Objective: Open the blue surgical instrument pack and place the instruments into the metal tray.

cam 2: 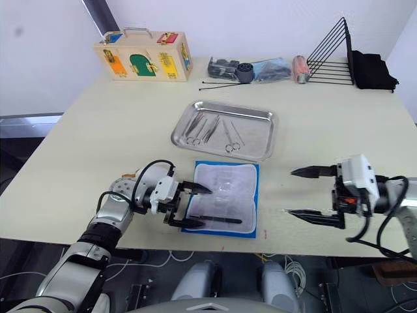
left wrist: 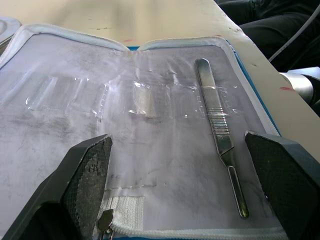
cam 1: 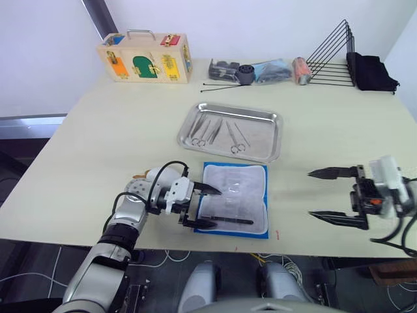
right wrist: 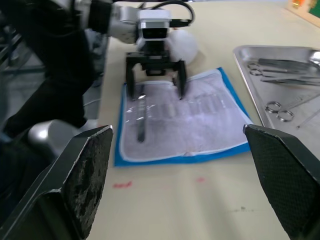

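Blue surgical instrument pack (cam 1: 234,199) lies unzipped and flat near the front edge of the tabletop (cam 1: 98,143), grey-white lining and clear sleeves facing up, just in front of the metal tray (cam 1: 273,134). One slim metal handle (left wrist: 220,135) rests in the pack's near half, partly under a clear sleeve. Left end effector (cam 1: 206,207) sits at the pack's left edge, fingers spread wide, one tip over the lining and the other over the near border, with the handle lying between them; not gripping anything. Right end effector (cam 1: 326,194) hovers over bare tabletop well to the right of the pack, fingers spread, empty. Tray holds several instruments (cam 1: 218,132), scissors with ring handles and forceps, lying in its left and middle part.
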`<state>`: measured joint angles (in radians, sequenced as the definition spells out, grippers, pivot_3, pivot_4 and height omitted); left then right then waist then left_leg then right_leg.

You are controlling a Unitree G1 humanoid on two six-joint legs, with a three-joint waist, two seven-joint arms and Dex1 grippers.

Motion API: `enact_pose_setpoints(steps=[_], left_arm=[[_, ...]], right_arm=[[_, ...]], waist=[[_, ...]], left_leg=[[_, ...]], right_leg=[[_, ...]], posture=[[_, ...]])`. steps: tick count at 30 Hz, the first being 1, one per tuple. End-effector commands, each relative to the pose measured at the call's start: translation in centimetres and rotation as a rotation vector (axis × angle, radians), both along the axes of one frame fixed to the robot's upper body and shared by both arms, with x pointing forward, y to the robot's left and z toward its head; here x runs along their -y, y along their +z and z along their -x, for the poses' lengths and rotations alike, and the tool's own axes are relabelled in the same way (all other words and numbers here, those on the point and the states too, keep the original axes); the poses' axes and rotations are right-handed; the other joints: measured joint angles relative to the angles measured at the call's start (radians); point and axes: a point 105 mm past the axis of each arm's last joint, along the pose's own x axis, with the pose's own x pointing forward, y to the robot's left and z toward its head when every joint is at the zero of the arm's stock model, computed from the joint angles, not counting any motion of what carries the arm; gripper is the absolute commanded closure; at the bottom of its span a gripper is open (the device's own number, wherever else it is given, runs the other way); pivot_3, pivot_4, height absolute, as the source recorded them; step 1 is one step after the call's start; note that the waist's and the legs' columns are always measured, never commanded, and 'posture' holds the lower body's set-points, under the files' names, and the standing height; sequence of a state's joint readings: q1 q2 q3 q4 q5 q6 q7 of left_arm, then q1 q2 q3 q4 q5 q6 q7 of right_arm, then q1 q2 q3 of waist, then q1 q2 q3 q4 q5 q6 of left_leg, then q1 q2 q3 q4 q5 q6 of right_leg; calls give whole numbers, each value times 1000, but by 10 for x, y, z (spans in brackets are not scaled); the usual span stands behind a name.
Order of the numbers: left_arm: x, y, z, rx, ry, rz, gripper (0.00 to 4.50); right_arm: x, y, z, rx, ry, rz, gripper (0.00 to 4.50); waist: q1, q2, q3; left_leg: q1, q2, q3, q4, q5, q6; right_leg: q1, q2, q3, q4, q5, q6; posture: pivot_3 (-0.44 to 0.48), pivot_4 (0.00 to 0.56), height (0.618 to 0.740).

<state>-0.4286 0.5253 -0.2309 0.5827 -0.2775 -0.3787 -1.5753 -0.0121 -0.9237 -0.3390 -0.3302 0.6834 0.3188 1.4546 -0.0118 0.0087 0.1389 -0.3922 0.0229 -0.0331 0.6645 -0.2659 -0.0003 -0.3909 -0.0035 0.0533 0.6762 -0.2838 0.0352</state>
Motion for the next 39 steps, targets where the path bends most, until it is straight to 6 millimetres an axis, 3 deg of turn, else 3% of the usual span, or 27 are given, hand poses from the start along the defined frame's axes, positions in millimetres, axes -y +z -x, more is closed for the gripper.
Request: enact_pose_setpoints(steps=[1,8,15,26,31,39], left_arm=[[-10,-30,16,-123,-20,-99,0],[-9,-30,16,-123,-28,-102,0],[-6,-29,15,-117,-40,-100,0],[-9,-27,16,-112,-46,-108,0],[-14,-30,23,-93,-81,-148,0],[-18,-30,29,-120,-86,-145,0]], right_arm=[[14,20,5,46,16,13,127],[15,21,0,68,5,43,127],[-23,-5,-12,65,-25,5,127],[-84,-55,-27,55,-24,30,127],[-101,-82,-34,42,-10,96,127],[-122,-102,-35,6,14,144,127]], waist=[[0,0,0],[0,0,0],[0,-1,1],[2,2,-1],[-4,-1,0],[-8,-4,2]], left_leg=[[0,0,0,0,0,0],[1,0,0,0,0,0],[12,1,0,-5,0,0],[11,0,-1,-6,0,0],[12,1,-1,-6,0,0],[13,2,-1,-11,0,0]], right_leg=[[0,0,0,0,0,0],[1,0,0,0,0,0],[13,0,0,-6,0,0],[13,0,-2,-8,-1,0],[13,1,-1,-8,-1,0],[12,2,0,-9,-1,-1]], posture=[[0,150,740],[0,150,740],[0,150,740],[0,150,740],[0,150,740],[0,150,740]])
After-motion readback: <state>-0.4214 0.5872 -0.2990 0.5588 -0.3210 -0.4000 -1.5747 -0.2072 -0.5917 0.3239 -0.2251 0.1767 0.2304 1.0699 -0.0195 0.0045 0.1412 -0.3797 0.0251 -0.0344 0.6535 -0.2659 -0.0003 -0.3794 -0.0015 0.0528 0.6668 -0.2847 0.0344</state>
